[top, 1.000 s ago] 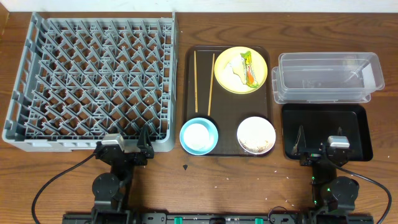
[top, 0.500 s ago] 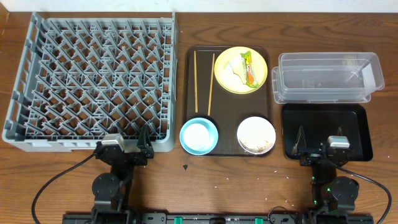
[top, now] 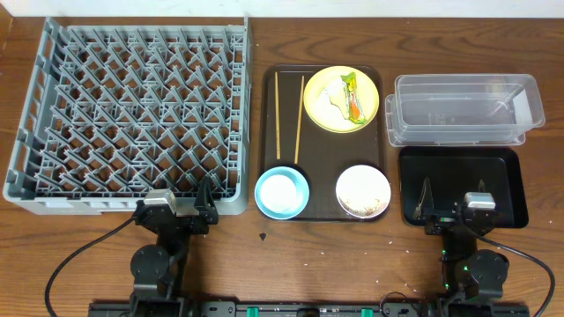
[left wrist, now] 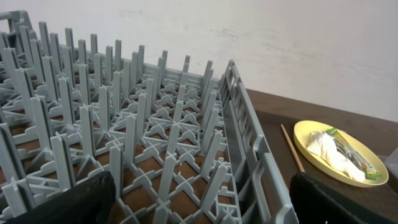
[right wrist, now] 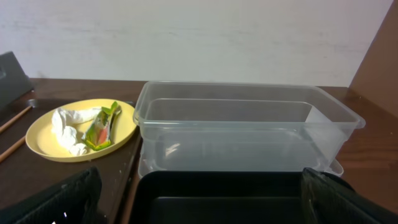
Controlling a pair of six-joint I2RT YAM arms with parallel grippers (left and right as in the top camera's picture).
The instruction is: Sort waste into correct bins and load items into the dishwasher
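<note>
Starting waste sort; my left gripper [top: 174, 212] and right gripper [top: 454, 211] spread, empty. Next, likely: I pinch crumpled white paper [top: 330, 99] off yellow plate [top: 339, 122].

A crumpled white paper [top: 332, 98] and orange-and-green wrapper [top: 354, 99] lie on the round yellow plate [top: 321, 120], chopsticks [top: 278, 114] alongside.

Left wrist view: dish rack [left wrist: 155, 143] is cut off at the left and bottom edges. Left fingers [left wrist: 59, 199] are just dark blurred blobs, cut by the bottom corners. Only one chopstick [left wrist: 291, 146] shows past the rack wall.

Right wrist view: black tray [right wrist: 217, 208] is cut by the bottom edge. Right fingers [right wrist: 53, 202] are blurred corner blobs too. Chopsticks [right wrist: 13, 118] are cut by the left edge.

Overhead: specks in the white bowl [top: 341, 192] are too small to identify. The white fill in the blue bowl [top: 261, 194] is unclear.
</note>
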